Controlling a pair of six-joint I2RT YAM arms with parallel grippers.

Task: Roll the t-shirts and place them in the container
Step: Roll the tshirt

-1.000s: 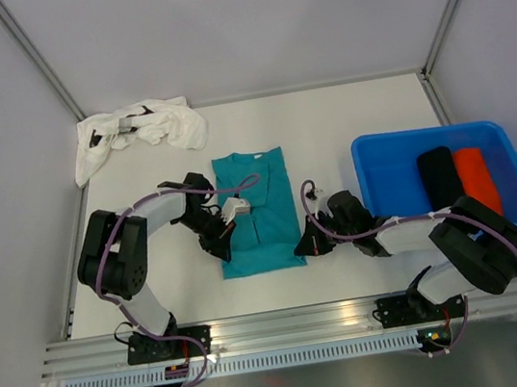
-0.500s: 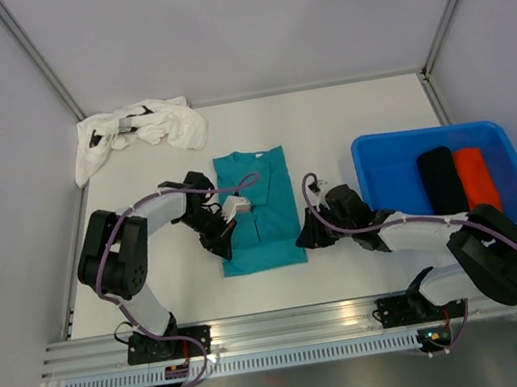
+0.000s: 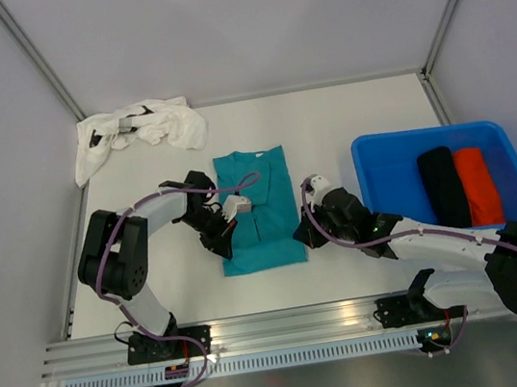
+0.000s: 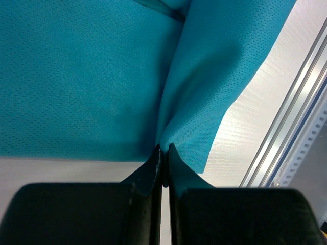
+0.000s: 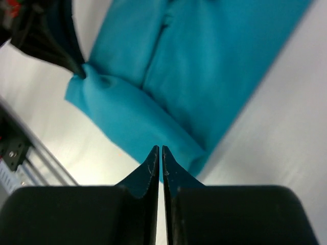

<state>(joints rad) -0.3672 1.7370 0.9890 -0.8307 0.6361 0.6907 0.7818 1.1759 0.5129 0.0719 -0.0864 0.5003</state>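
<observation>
- Left wrist view: left claw (image 4: 163,149) pinches the near-left hem corner of the teal shirt (image 4: 92,76), likely to start rolling.
- At that hem's other end, right claw (image 5: 159,151) is pressed together; hold unclear.
- Shirt lies flat near the table (image 3: 347,132) front edge.

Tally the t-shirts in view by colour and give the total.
teal cloth t-shirt, folded flat: 1
white cloth t-shirt, crumpled: 1
black cloth t-shirt, rolled, in the blue plastic tub: 1
orange-red cloth t-shirt, rolled, in the tub: 1
Total: 4
</observation>
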